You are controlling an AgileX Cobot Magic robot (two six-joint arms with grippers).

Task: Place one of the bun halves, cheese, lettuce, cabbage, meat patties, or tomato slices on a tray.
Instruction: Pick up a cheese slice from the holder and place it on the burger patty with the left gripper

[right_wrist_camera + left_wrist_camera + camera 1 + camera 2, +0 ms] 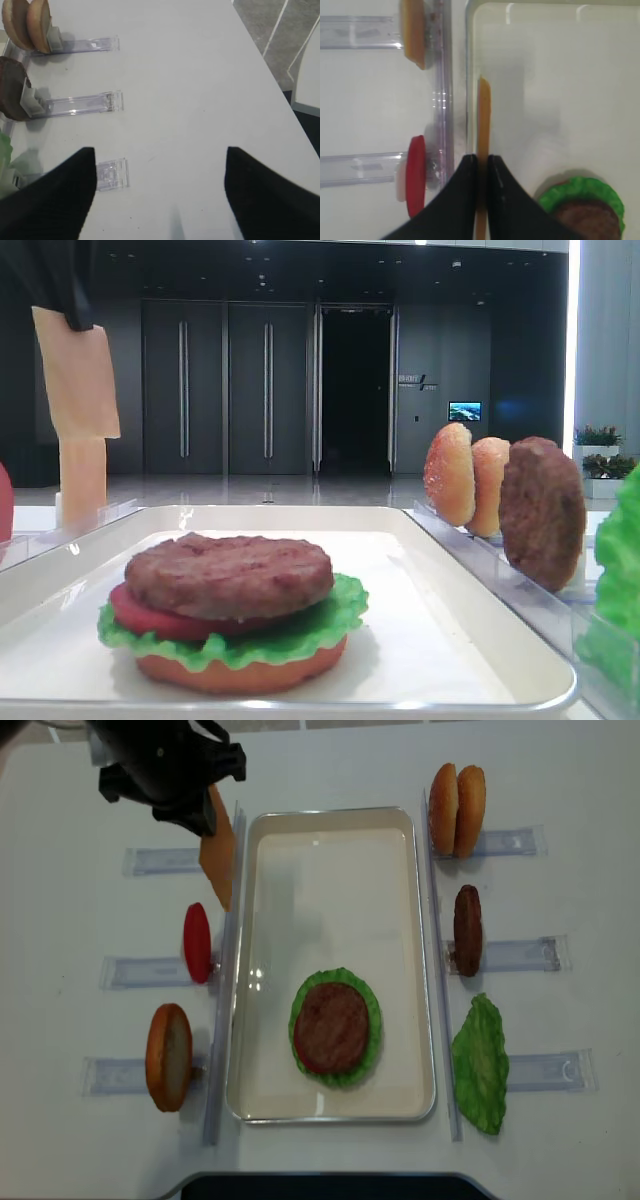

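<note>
The left gripper [481,162], at the bottom centre of the left wrist view, is clenched on the cheese [483,115], a thin slice seen edge-on hanging over the left rim of the tray [469,75]. In the overhead view the slice [219,860] sits at upper left, just beside the tray [420,970]. The right gripper [160,195] has its black fingers [55,200] spread wide apart above bare table [200,75], holding nothing. On the tray lies a stack topped by a meat patty [331,1026] over lettuce [372,1020].
</note>
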